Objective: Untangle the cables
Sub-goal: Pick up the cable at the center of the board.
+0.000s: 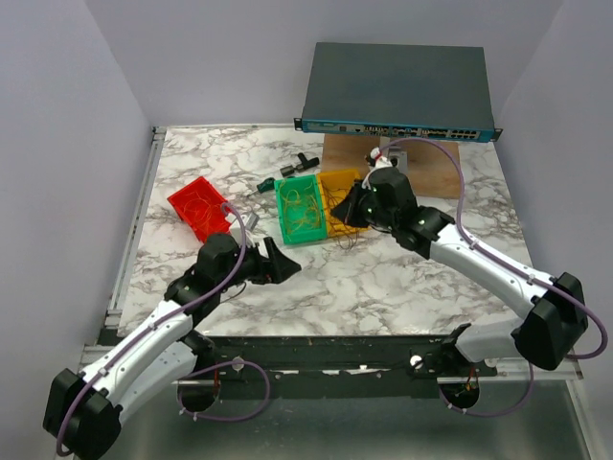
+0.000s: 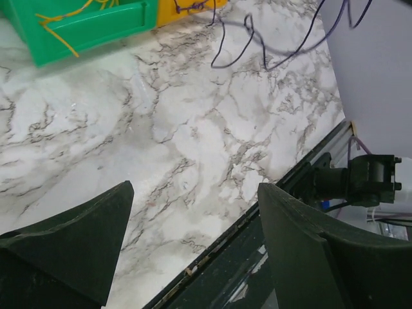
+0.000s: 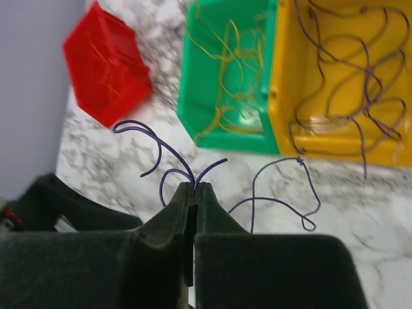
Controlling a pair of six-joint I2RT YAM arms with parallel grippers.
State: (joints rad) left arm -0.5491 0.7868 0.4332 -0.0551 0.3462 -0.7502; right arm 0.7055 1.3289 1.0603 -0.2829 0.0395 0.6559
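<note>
The right gripper (image 3: 194, 188) is clamped shut, with dark purple wires (image 3: 158, 144) pinched at its very tips. The left gripper (image 2: 194, 193) is spread wide with nothing between its fingers, and is held low over the bare marble tabletop (image 2: 193, 129). That empty hand is judged to be parked in reserve, to be brought in once a strand is lifted.

From the right wrist, the yellow bin (image 3: 283, 116) is found at one o'clock from the fingertips. More purple wire is heaped in it in loose loops, some trailing over its near wall onto the marble. The green bin (image 3: 187, 84), touching it at twelve o'clock, is filled with yellow wires. The red bin (image 3: 103, 64), well apart at ten o'clock, is given to orange-looking ones.

One colour is assigned per bin, so the pinched strands are likely meant for the yellow bin. A snag on the loose loop at three o'clock is to be watched for.
</note>
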